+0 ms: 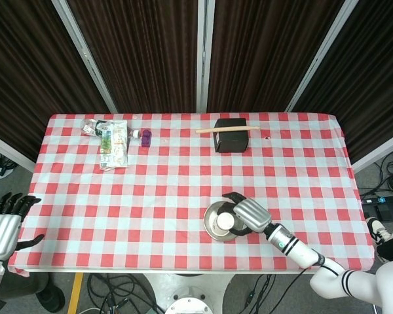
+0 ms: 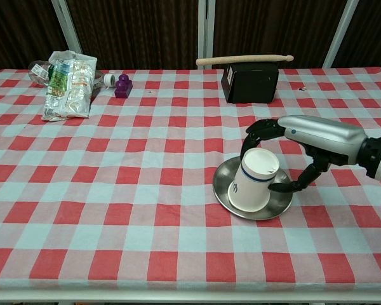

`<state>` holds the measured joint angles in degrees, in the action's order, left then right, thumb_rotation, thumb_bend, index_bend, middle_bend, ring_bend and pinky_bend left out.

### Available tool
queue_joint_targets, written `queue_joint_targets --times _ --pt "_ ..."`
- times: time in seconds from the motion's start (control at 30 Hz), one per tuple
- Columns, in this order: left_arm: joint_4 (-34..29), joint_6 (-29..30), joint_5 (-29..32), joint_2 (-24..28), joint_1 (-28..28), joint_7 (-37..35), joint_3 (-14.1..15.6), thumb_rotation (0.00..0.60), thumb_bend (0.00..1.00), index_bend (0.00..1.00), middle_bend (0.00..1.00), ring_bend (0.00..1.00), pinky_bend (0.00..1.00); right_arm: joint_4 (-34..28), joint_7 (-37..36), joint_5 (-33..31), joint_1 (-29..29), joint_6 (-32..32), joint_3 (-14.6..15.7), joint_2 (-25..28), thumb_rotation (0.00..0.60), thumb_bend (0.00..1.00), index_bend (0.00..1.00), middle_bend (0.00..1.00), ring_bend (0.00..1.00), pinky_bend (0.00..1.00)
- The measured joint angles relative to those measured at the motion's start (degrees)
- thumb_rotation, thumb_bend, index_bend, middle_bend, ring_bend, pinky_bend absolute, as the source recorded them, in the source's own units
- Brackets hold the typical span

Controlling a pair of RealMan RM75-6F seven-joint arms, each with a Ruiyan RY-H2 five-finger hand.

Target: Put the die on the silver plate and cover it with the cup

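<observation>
One white paper cup [image 2: 254, 181] with thin dark band near its base, inverted on silver plate [image 2: 223, 190]; base up and tilted toward the right hand, mouth down on the plate, long axis leaning off vertical. Faint mark on cup wall, not legible. Die not visible; cannot tell whether under the cup.

Silver plate: round, shallow, shiny, on the red-and-white checked bench [image 2: 114, 210], toward its near edge.

Right hand [image 2: 286, 152] wrapped on the cup: fingers [image 2: 257, 130] curled over the far side of the upturned base, thumb against the near side just above the plate rim. Grip on cup appears closed.

Left hand [image 1: 3, 226] off the bench edge, far left of the plate, fingers spread, holding nothing.

Behind the plate: black box [image 2: 249, 82] with wooden stick [image 2: 244, 60] lying across its top. Far left of the plate, at the bench's back: crumpled snack bag [image 2: 66, 76], small purple block [image 2: 122, 86].
</observation>
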<state>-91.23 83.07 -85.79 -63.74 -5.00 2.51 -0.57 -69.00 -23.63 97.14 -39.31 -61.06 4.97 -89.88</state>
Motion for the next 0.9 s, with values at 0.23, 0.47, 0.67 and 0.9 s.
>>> queue_joint_targets --times 0.23,0.47,0.67,0.9 --pt "0.0 0.1 0.3 0.0 0.2 -0.1 0.0 0.6 0.0 0.21 0.19 0.11 0.08 2.9 1.2 -3.6 0.1 1.0 -2.1 -1.1 0.6 0.29 0.54 0.34 0.09 0.1" --pt "-0.2 -0.3 0.2 0.1 -0.2 0.2 -0.2 0.6 0.0 0.21 0.19 0.11 0.08 -0.3 -1.1 0.5 -0.5 1.0 0.4 0.0 0.6 0.29 0.54 0.34 0.09 0.1" --pt "-0.1 -0.3 0.3 0.1 0.0 0.0 -0.1 0.6 0.0 0.21 0.19 0.11 0.08 3.0 0.2 -2.9 -0.2 1.3 -1.8 -1.2 0.6 0.29 0.54 0.34 0.09 0.1" --pt "-0.1 0.0 -0.1 0.1 -0.1 0.0 -0.1 0.6 0.0 0.21 0.19 0.11 0.08 1.1 -0.4 -1.2 0.5 -2.2 -1.5 -0.2 0.6 0.29 0.54 0.34 0.09 0.1"
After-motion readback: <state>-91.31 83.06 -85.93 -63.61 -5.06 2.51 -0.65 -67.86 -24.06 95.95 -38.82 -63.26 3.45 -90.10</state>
